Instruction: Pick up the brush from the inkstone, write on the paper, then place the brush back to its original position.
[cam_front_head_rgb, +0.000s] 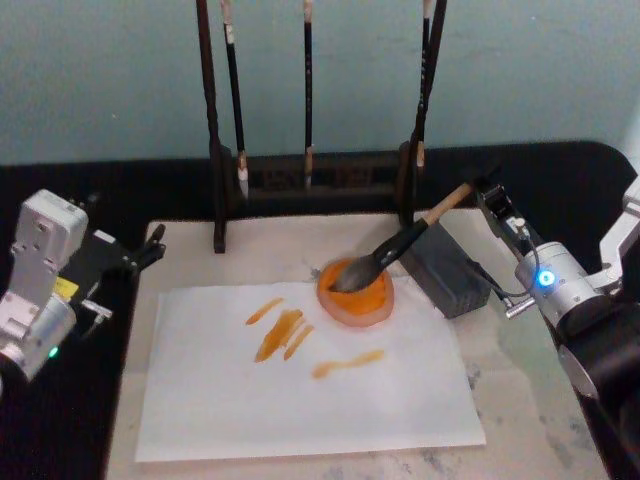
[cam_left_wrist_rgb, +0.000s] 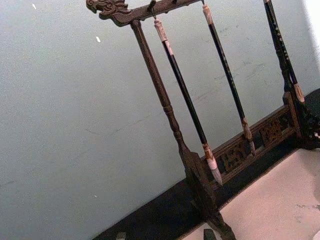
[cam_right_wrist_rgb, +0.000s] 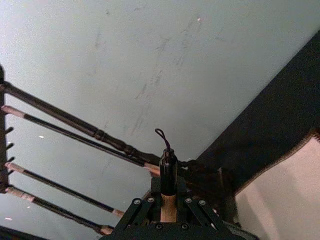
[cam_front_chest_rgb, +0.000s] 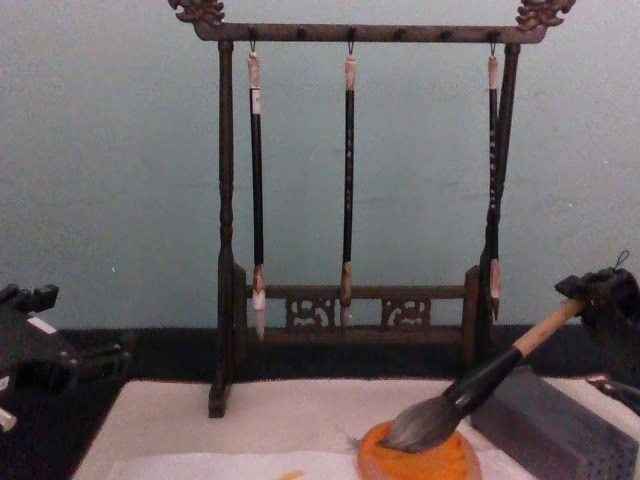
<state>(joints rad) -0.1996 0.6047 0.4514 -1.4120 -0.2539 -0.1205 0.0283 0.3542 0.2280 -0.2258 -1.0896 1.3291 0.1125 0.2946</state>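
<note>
I see the right gripper (cam_front_head_rgb: 482, 198) clamped on the handle end of the brush (cam_front_head_rgb: 400, 245). The shaft slants down so the bristles rest in the inkstone (cam_front_head_rgb: 350, 312), at the far edge of the paper (cam_front_head_rgb: 300, 400). My left gripper (cam_front_head_rgb: 140, 255) sits idle at the left side of the mat (cam_front_head_rgb: 520, 370).

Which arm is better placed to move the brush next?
The right. Its gripper is shut on the brush shaft, with the bristles resting in the inkstone. The left gripper sits off the paper's left side, well away from the brush.
</note>
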